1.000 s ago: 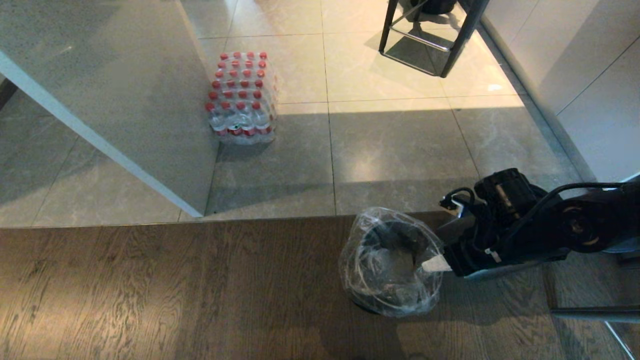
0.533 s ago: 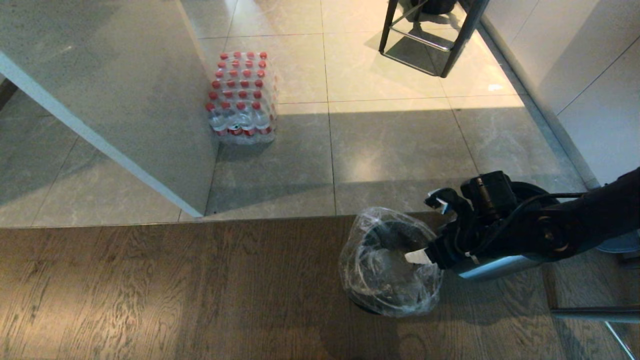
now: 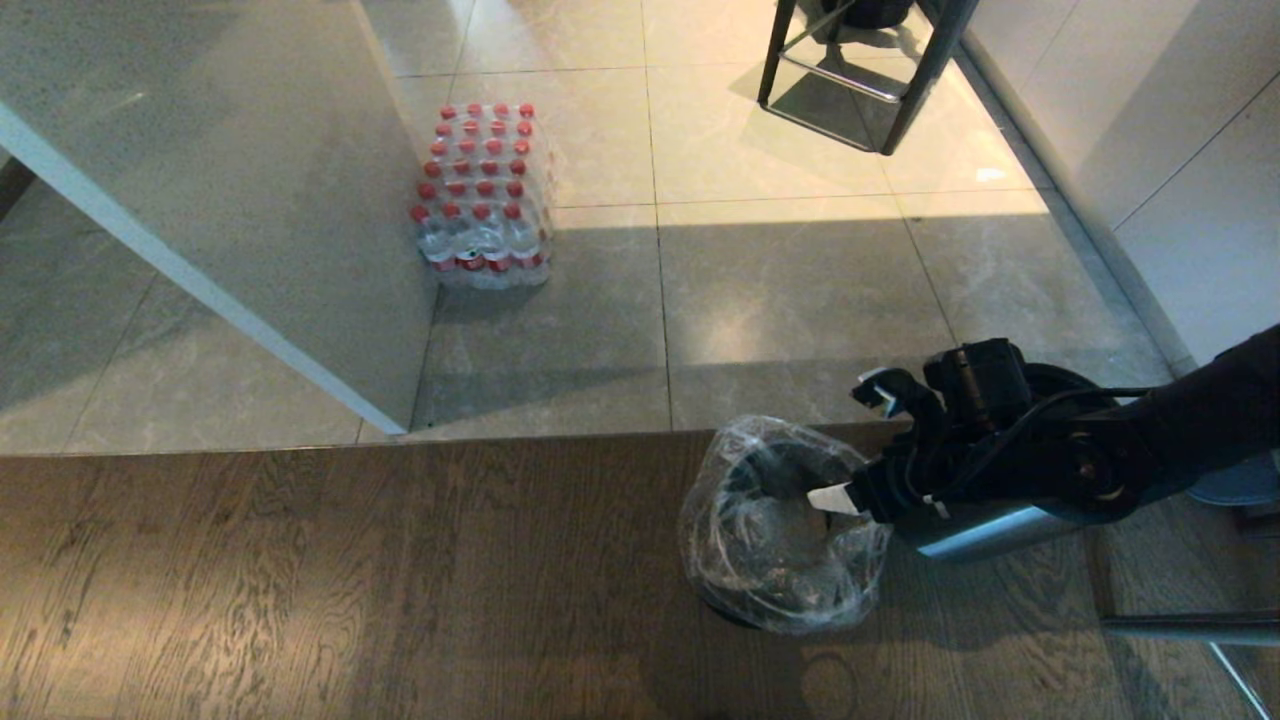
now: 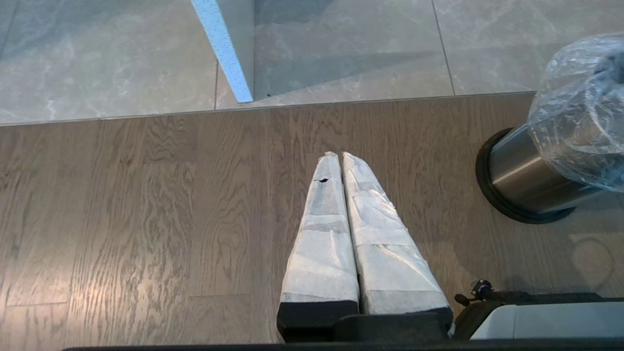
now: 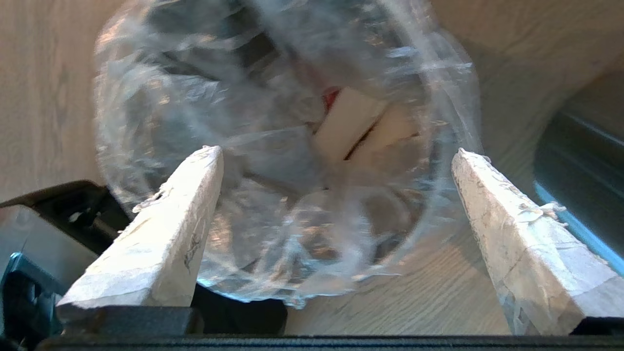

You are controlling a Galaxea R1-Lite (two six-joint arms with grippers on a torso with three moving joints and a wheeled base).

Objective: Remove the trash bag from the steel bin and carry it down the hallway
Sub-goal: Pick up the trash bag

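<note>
Right hand (image 5: 336, 156) fingers spread wide over the trash bag (image 3: 780, 525) lining the steel bin (image 4: 524, 178); left hand (image 4: 338, 156) pressed together above wood floor.

The trash bag (image 3: 782, 525) sits in the steel bin (image 4: 524, 178), bottle pack (image 3: 482, 195) far behind-left.

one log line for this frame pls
right gripper: open, at trash bag rim, nothing held | bag: in steel bin | left gripper: shut, parked over wood floor

Probably a home, bottle pack (image 3: 482, 195), stool (image 3: 862, 70)
</note>
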